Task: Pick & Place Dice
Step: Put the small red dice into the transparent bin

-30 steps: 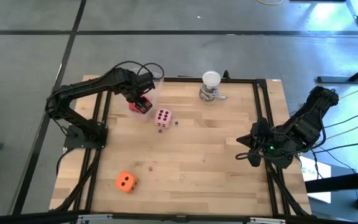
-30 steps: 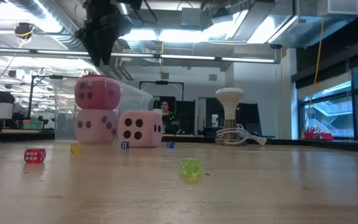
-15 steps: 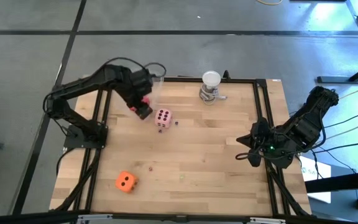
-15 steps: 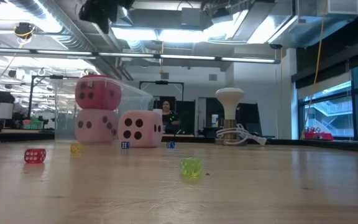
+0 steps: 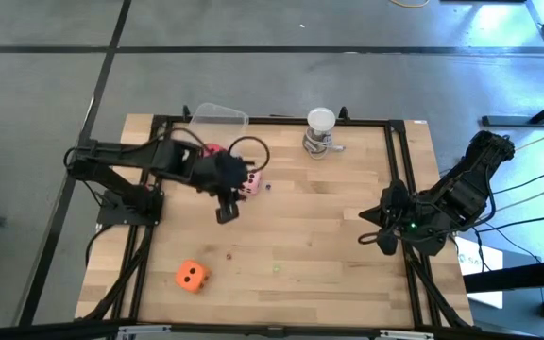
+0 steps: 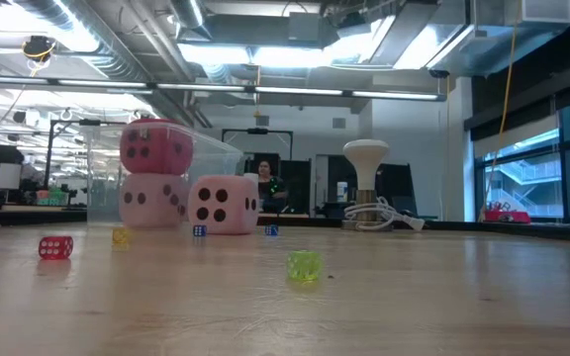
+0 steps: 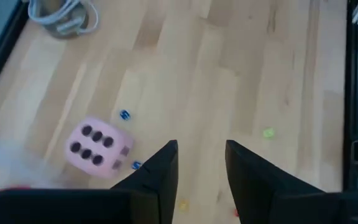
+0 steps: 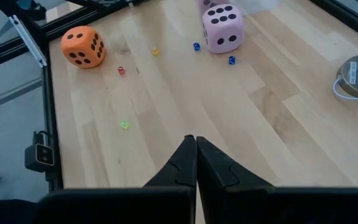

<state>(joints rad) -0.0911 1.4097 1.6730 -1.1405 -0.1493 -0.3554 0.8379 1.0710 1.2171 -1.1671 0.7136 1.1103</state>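
On the left of the low view the red die is sitting on top of a pale pink die, inside or just in front of a clear bin at the table's far-left corner, I cannot tell which; I am reading that stack as the finished part of the task. The second pale pink die is lying just beside the stack, touching nothing, so it is looking like the next one to fetch; the orange die is waiting well apart near the front edge. The left gripper is hovering over bare wood near that second pink die; its jaws are standing partly apart with nothing between them. Farther right, the white round-topped object is sitting at the far edge. The right gripper is resting at the right edge, jaws pressed together and empty. Roughly half appears done; two dice seem left.
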